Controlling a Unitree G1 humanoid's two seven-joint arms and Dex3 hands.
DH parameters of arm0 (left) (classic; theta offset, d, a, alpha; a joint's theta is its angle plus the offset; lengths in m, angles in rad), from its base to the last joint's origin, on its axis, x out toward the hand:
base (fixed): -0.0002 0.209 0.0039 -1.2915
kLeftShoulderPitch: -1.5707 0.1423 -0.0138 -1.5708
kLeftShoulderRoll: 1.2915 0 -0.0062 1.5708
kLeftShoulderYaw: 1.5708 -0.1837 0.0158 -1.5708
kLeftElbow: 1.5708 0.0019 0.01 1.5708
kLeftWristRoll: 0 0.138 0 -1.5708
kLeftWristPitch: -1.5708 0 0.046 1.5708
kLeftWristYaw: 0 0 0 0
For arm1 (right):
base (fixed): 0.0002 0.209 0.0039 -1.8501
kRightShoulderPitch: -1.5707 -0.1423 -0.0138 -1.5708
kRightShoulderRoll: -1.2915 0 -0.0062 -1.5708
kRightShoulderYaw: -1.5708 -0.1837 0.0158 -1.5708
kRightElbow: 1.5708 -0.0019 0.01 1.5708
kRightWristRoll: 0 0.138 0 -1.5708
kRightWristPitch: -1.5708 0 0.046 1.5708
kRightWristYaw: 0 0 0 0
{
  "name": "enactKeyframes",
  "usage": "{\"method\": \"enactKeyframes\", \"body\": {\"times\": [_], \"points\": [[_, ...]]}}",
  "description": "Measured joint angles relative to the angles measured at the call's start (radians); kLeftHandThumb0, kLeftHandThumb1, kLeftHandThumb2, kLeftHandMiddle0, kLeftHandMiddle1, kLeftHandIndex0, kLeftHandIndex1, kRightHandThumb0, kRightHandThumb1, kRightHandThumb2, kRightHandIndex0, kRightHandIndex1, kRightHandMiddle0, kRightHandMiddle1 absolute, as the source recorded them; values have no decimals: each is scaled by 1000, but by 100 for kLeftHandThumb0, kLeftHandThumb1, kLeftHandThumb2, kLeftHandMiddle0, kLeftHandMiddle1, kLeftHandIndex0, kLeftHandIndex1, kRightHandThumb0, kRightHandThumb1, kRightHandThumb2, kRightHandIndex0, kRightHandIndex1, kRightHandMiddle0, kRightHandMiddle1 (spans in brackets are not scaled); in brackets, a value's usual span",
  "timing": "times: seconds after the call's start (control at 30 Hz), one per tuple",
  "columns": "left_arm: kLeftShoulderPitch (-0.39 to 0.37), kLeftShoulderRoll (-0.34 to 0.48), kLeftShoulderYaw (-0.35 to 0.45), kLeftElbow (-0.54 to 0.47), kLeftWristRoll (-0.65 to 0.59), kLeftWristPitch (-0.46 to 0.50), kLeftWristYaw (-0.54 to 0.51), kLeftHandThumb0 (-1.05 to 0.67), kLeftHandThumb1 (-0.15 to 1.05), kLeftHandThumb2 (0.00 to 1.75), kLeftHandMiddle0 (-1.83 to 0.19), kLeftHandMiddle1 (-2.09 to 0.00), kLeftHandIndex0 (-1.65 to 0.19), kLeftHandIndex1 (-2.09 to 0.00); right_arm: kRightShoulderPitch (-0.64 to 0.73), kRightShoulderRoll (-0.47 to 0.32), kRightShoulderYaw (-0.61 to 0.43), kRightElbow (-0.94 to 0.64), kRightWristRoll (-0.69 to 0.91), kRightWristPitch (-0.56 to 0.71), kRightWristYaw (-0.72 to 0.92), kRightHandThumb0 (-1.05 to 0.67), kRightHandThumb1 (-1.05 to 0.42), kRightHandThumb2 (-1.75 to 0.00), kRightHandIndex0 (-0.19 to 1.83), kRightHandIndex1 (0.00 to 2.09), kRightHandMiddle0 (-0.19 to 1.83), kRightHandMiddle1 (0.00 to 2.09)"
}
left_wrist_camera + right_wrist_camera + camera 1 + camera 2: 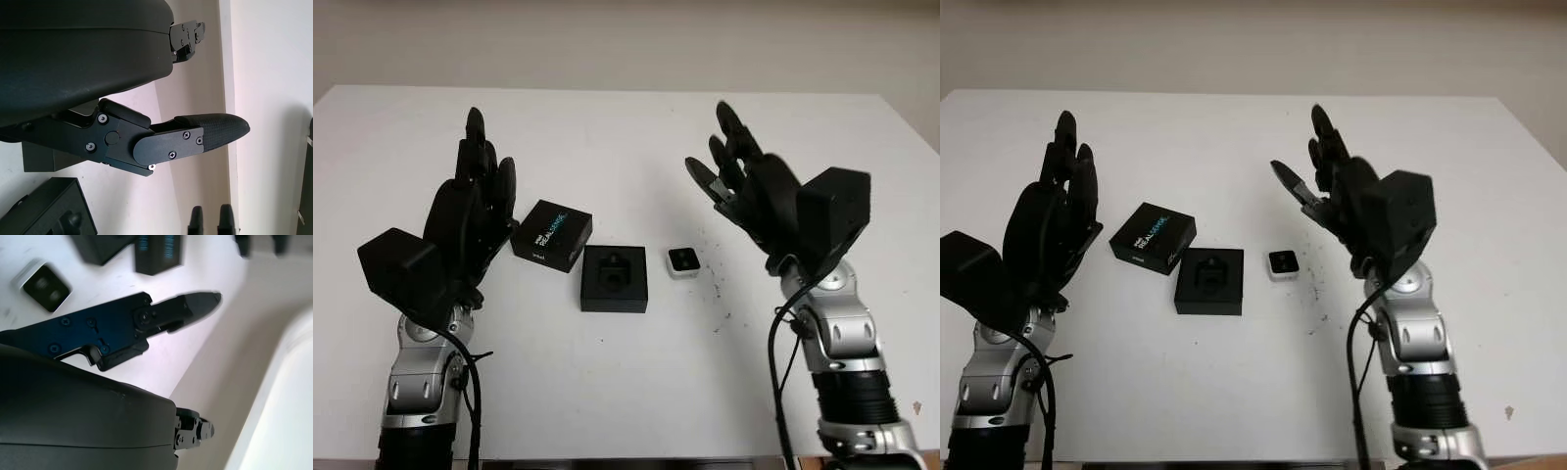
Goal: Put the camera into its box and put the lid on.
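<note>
On the white table [626, 392] an open black box [615, 278] sat near the middle, its top uncovered and facing up. Inside it lay a dark moulded insert with a recess at the centre; whether anything small rested in that recess could not be told, since everything within was black on black. The camera [682, 261], a small square unit with a pale casing and a dark face, lay flat on the table just beside the box on the robot's right side, apart from it and outside it. On the other side of the box, close to its far left corner, the lid [552, 234] lay flat on the table with its printed top upward, turned at a slight angle to the box and not covering it. The left hand [475, 201] was raised above the table to the left of the lid, open and holding nothing, its fingers [215, 132] straight and pointing away from the robot. The right hand [744, 176] was raised to the right of the camera, well apart from it, likewise open and empty, with its fingers extended toward the far side of the table.
</note>
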Motion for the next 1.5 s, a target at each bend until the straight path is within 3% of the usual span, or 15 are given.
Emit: {"method": "enactKeyframes", "body": {"times": [0.17,0.3,0.67,0.83,1.3,1.33,1.37,1.43,1.5], "points": [[0,0,-2,-1,1,0,2,-76,105,60,19,0,19,0,-1,-128,47,27,-145,-113,41,-51,-78,-3,24,19,21,20],[0,0,-2,-1,1,0,6,-76,105,60,19,0,19,0,2,-178,85,32,-240,-130,59,-51,-78,-5,25,17,24,18],[0,0,6,-4,-11,14,3,-75,105,57,19,0,19,0,24,-231,177,-2,-449,-132,90,-54,-76,-5,32,16,36,12],[0,0,6,-4,-17,14,5,-75,105,58,19,0,19,0,38,-239,200,-7,-505,-141,97,-59,-77,-6,47,25,39,11],[0,7,6,-4,-9,12,-1,-75,105,61,19,0,19,0,44,-239,219,24,-502,-198,99,-55,-77,-6,43,30,47,16],[0,7,6,-4,-9,12,-1,-75,105,60,19,0,19,0,44,-239,219,27,-496,-200,99,-55,-77,-6,43,36,47,18],[0,7,6,-4,-9,12,-1,-75,105,60,19,0,19,0,46,-238,219,31,-492,-200,100,-56,-77,-5,29,70,46,23],[0,7,7,-4,-9,12,-1,-75,105,60,19,0,19,0,48,-238,220,41,-491,-201,99,-56,-77,-5,10,113,44,30],[0,7,7,-5,-9,11,0,-74,105,61,19,0,19,0,49,-237,223,54,-491,-201,99,-56,-78,-5,2,131,43,35]]}}
